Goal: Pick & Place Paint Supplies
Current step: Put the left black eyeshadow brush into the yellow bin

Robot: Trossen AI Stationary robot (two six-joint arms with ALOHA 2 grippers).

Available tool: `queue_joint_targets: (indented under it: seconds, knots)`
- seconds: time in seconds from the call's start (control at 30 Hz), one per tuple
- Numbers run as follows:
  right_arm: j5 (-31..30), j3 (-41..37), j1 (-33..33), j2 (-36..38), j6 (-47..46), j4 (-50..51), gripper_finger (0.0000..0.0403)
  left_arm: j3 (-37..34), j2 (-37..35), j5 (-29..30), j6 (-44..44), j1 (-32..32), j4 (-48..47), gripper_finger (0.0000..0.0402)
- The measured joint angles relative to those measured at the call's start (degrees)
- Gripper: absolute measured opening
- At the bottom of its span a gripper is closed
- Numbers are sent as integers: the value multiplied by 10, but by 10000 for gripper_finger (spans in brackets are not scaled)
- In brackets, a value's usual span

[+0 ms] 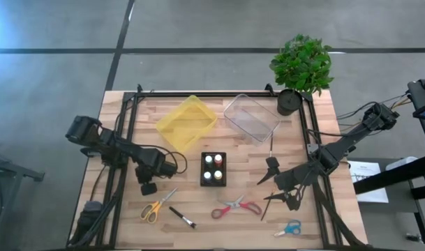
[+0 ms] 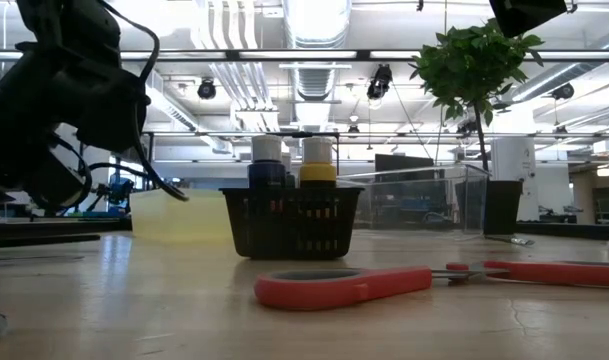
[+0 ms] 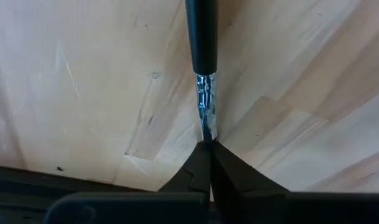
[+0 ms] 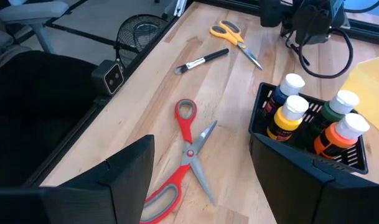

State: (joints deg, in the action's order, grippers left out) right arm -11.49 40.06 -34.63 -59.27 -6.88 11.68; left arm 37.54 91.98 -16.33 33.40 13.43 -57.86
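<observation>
My left gripper [image 1: 148, 187] hangs over the table's left near part, pointing down, shut on a thin dark-handled brush [image 3: 201, 37]. The high view does not show this brush; the gripper hides it. My right gripper [image 1: 273, 183] hovers open right of the black basket [image 1: 213, 169]. That basket holds several small paint bottles [image 4: 313, 121]. In the right wrist view the red scissors [image 4: 189, 152] lie flat on the table beyond my open right gripper [image 4: 201, 180], untouched. Yellow scissors [image 1: 156, 208], a second brush [image 1: 182, 217] and blue scissors [image 1: 289, 228] lie flat near the near edge. My left gripper pinches the brush between its two shut fingers [image 3: 229, 171] at the end of the silver ferrule [image 3: 205, 115]. The fingers come from above. The dark handle points straight away from them about level over the table, and its far end runs out of the picture.
A yellow bin [image 1: 186, 123] and a clear bin [image 1: 250, 117] stand on the far half of the table. A potted plant [image 1: 301, 66] is at the far right corner. Another thin brush [image 1: 271, 145] lies right of the basket. Black frame rails [image 1: 125, 139] run along both sides.
</observation>
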Motion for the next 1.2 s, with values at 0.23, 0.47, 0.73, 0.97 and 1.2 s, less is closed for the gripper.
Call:
queue_joint_targets:
  seconds: [0.23,0.47,0.73,0.97,1.2]
  knots:
    - [0,0,0,0,-2,0,263,-2,-68,45,42,1,29,2]
    - [0,0,0,0,-2,0,263,-1,-189,103,90,1,39,1]
    - [-1,0,0,0,0,-1,263,0,-244,182,94,-6,74,0]
    - [-2,0,0,0,1,-5,263,28,-242,195,15,-50,105,0]
    - [-3,0,0,0,6,-7,263,118,-242,203,-111,-130,96,0]
